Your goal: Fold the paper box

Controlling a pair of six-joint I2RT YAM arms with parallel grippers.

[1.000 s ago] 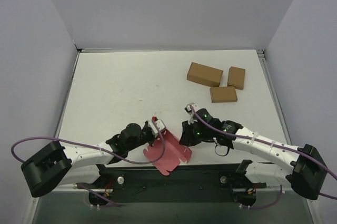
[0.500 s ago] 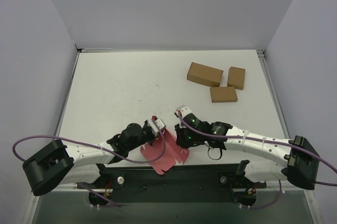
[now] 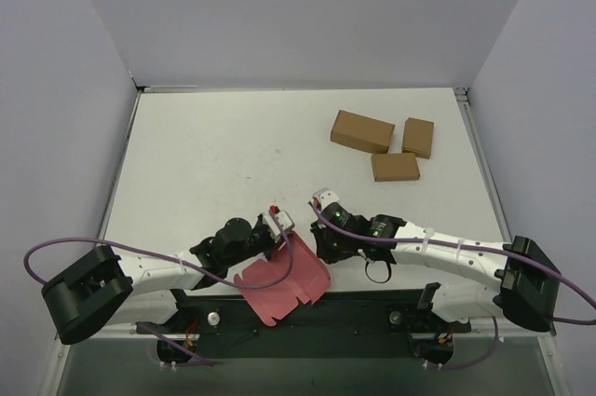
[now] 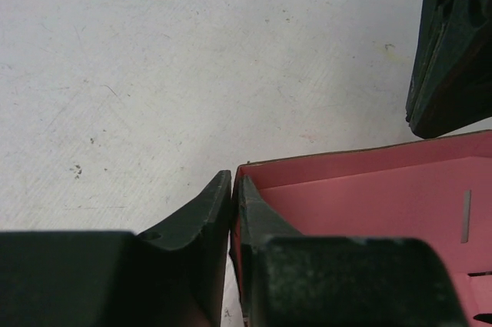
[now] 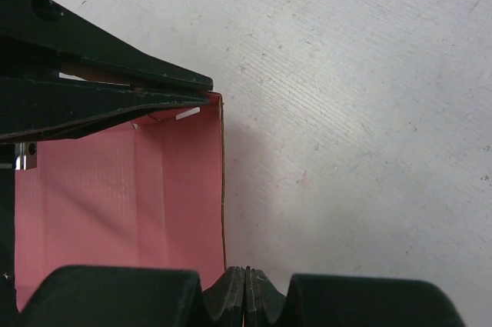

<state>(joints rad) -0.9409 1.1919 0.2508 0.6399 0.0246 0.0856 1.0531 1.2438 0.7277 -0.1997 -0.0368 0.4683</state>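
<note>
The paper box (image 3: 279, 282) is a pink-red card piece, partly folded, lying at the table's front edge with its near part over the edge. My left gripper (image 3: 277, 225) is shut on an upright wall of the card at its far left corner. The left wrist view shows the pink wall (image 4: 361, 188) pinched between the fingers (image 4: 204, 211). My right gripper (image 3: 321, 239) is shut at the card's far right edge. In the right wrist view its closed fingertips (image 5: 246, 285) sit just beside the card's edge (image 5: 184, 188), and the left gripper's fingers (image 5: 108, 81) show at top left.
Three brown cardboard boxes (image 3: 362, 131), (image 3: 418, 137), (image 3: 395, 167) lie at the back right of the white table (image 3: 214, 163). Grey walls enclose the table on three sides. The arms' black base rail (image 3: 307, 317) runs along the front.
The right gripper has turned a little at the card's right edge. The pink card has shifted toward the front edge and left, and its far walls now stand more upright.
</note>
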